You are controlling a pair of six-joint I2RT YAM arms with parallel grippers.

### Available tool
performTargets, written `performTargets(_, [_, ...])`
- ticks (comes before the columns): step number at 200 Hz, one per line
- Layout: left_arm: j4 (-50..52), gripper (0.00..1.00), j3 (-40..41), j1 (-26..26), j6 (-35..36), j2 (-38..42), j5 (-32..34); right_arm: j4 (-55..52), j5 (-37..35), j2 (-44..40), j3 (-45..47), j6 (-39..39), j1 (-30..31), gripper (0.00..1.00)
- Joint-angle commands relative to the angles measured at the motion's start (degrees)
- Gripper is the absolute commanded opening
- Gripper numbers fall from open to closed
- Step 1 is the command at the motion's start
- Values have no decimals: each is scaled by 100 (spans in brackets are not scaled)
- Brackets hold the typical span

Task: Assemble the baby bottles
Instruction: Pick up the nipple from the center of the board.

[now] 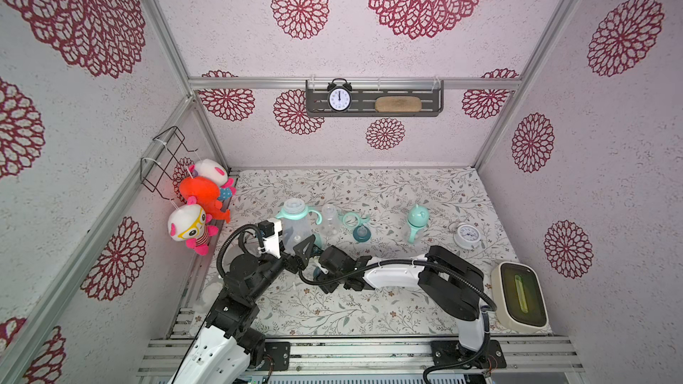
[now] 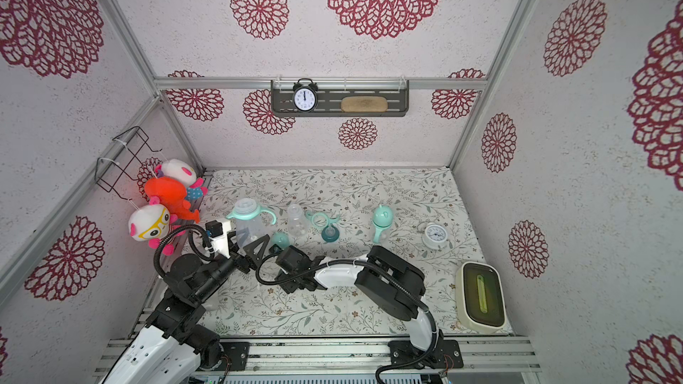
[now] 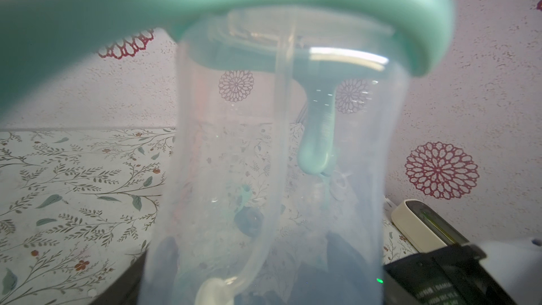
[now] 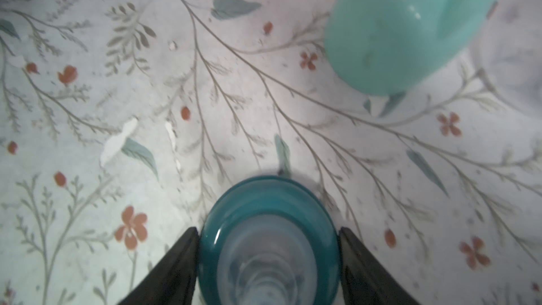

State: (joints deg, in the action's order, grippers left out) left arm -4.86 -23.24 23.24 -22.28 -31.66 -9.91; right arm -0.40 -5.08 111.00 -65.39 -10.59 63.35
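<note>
Clear bottle (image 3: 278, 171) with mint handled ring (image 3: 293, 1) stands upright, pinched in left gripper (image 1: 301, 247); right gripper (image 4: 268, 230) jaws press both sides of teal nipple collar (image 4: 264, 200) on floral tabletop (image 4: 205, 83), mint dome cap (image 4: 410, 30) just ahead

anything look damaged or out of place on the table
The floral table cover has small white peeled patches in the right wrist view. A mint dome cap lies loose, tipped on its side.
</note>
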Motion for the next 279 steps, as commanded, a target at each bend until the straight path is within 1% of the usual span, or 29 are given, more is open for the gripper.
performTargets(1, [-642,0,151,-49,103,-164,-235,-426,143,-683,232,-129,-197,65])
performTargets(29, [-1253,0,302,-21,93,-553,-562,-729,181,-1301,500,-153,-358,65])
performTargets(56, [-1792,0,425,116,129,-955,-651,-1121,299,-1866,590,-150,-578,65])
performTargets(89, [-2284,0,609,505,451,-1281,-476,-1698,511,-2535,513,-121,-959,64])
performTargets(125, [-2744,0,780,932,823,-1550,-354,-2618,637,-3075,-7,-40,-1404,64])
performTargets(158, [-3000,0,826,1020,925,-1842,-419,-3479,603,-3279,-630,76,-1673,64])
performTargets(191, [-3338,0,861,1093,971,-2255,-616,-3968,787,-3417,-1193,105,-1856,64])
performTargets(233, [-3677,0,778,1212,969,-2809,-945,-4411,1142,-3397,-1918,149,-1888,63])
performTargets(250, [-3851,0,780,1276,958,-2933,-968,-4559,1249,-3349,-2174,154,-1888,63])
performTargets(279, [-3869,0,718,1401,1010,-3038,-1019,-4735,1528,-3222,-2589,161,-1888,63])
